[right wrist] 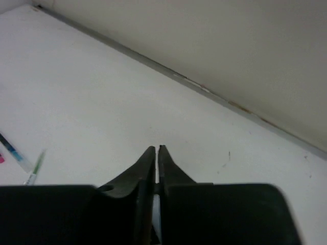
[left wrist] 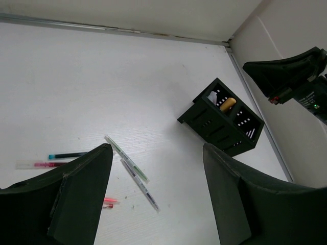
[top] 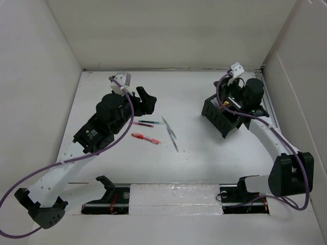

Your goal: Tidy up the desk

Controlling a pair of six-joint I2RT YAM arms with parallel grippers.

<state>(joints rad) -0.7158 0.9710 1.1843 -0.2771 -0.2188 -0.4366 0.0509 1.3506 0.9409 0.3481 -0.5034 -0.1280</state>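
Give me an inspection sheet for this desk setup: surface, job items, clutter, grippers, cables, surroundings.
Surface: white desk, a few small dark specks.
Job's things: loose pens lying left of centre, among them a red pen, teal-capped pen, green pen and purple pen; black pen holder standing at right, an orange item in one slot.
Clutter: nothing seen.
Grippers: left gripper open above the pens, holding nothing; right gripper shut, nothing seen in it.
Cables: purple cable on the left arm, another on the right arm, both off the pens.
Surroundings: white walls on three sides; metal strip at the far wall's foot.
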